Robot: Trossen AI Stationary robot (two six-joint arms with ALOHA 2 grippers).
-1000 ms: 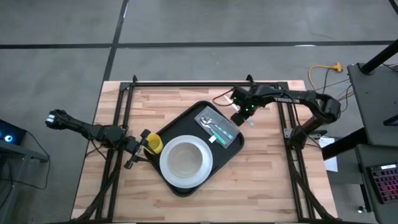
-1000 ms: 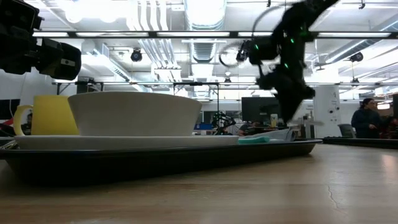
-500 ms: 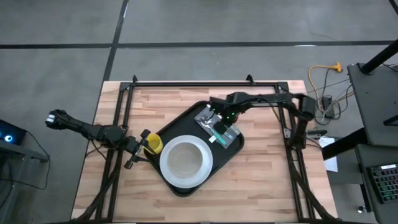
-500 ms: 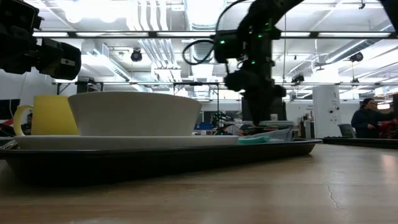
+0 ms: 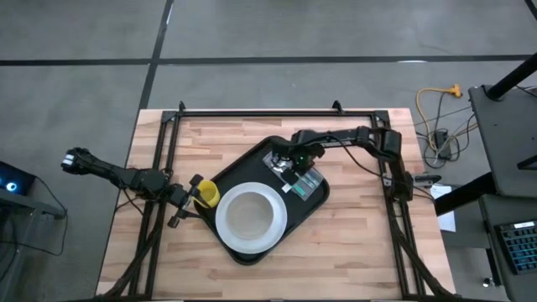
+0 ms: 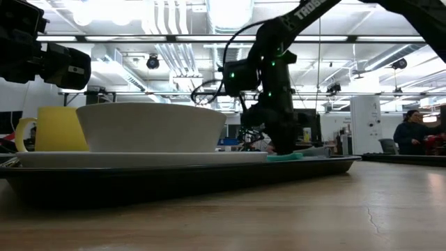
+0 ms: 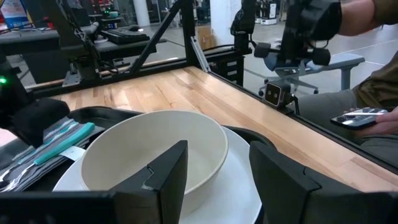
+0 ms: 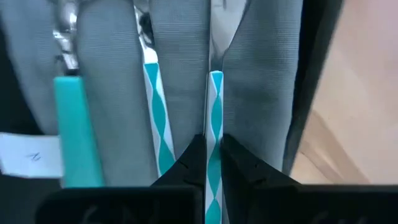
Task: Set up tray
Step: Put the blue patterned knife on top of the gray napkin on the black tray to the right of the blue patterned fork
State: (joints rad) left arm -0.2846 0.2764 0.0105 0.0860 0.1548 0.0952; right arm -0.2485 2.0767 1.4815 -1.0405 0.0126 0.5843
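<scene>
Right now the tray (image 5: 220,179) lies diagonally at the middle of the tabletop (image 5: 361,243), carrying a white plate (image 5: 225,231) with a bowl (image 5: 249,216) on its near half and a grey napkin (image 8: 112,81) with cutlery on its far corner.

- Key relation: right gripper (image 5: 294,158) sits directly over that far corner of the tray, jaws nearly shut on a striped teal-and-white handle (image 8: 214,112). Handle's long axis runs straight out ahead between the jaws, parallel to the other two pieces beside it: a second striped handle (image 8: 155,93) and a plain teal handle (image 8: 71,124). All three lie along the napkin folds.
- Judgement: the piece looks pinched; whether lifted or still on the napkin I cannot tell.
- Left gripper (image 5: 185,204) waits at the opposite side of the tray, just beside a yellow cup (image 5: 206,195), jaws part open, holding nothing; right arm is far nearer the cutlery.
</scene>
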